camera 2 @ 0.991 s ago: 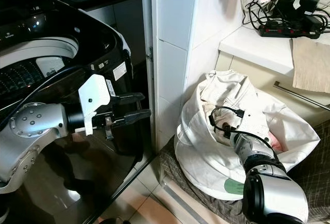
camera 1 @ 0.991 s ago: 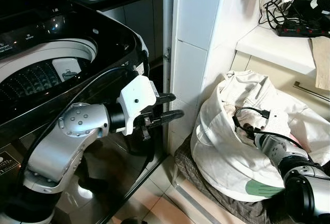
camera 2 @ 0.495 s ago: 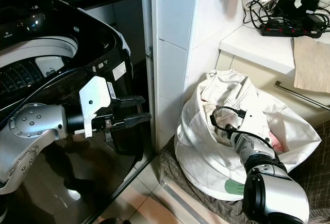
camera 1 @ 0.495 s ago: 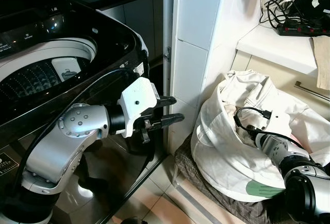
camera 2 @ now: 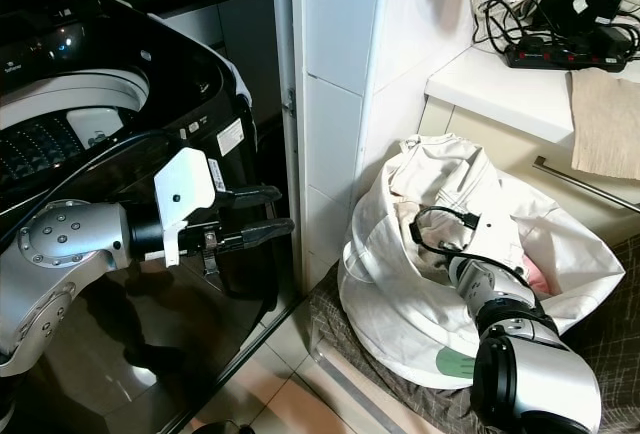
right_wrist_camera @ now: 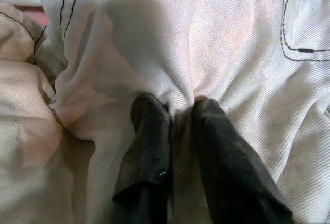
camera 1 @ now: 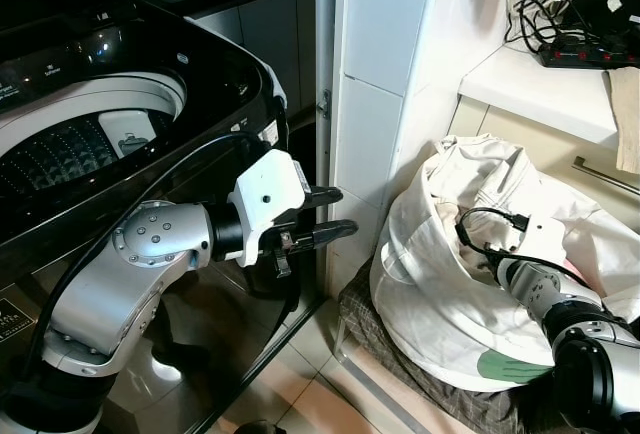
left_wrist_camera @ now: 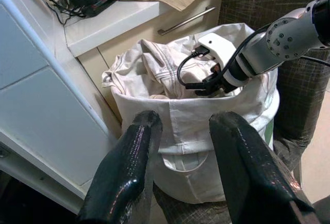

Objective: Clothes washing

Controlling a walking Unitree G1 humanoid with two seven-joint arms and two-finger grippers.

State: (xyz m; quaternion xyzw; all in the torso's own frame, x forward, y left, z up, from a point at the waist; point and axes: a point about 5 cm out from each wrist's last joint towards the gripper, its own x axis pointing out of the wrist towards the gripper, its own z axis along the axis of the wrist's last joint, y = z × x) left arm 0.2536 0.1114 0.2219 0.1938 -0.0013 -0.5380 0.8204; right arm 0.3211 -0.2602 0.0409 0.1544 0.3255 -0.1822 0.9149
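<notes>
Reaching out in the foreground from a silver arm with a white wrist block, left gripper [camera 1: 335,212] hovering in mid-air between the glossy black top-loading washing machine [camera 1: 215,79] and the tall white tiled pillar [camera 1: 375,74], its two long black fingers [left_wrist_camera: 126,172] standing apart with nothing between them and pointing toward the laundry. Plunging into the mouth of the round white fabric laundry bag [camera 1: 440,299], right gripper [right_wrist_camera: 178,113] pinching a fold of white twill garment with dark contrast stitching [right_wrist_camera: 216,43], black fingertips nearly meeting on the cloth. Sitting on a dark checked woven cushion [camera 1: 400,359] just beside the pillar, the bag bulging with pale clothes, a green patch [camera 1: 510,366] showing low on its side. Looping above the buried wrist, a black cable [camera 1: 485,219] running along the right arm. Lying open at the left, the machine's lid area exposing the ribbed metal wash drum [camera 1: 70,149]. Farther back, running above the bag, a white countertop [camera 1: 545,84] carrying a black power strip with tangled black cords [camera 1: 590,49], a beige cloth [camera 1: 625,119] hanging over its edge beside a metal drawer handle [camera 1: 605,179].
</notes>
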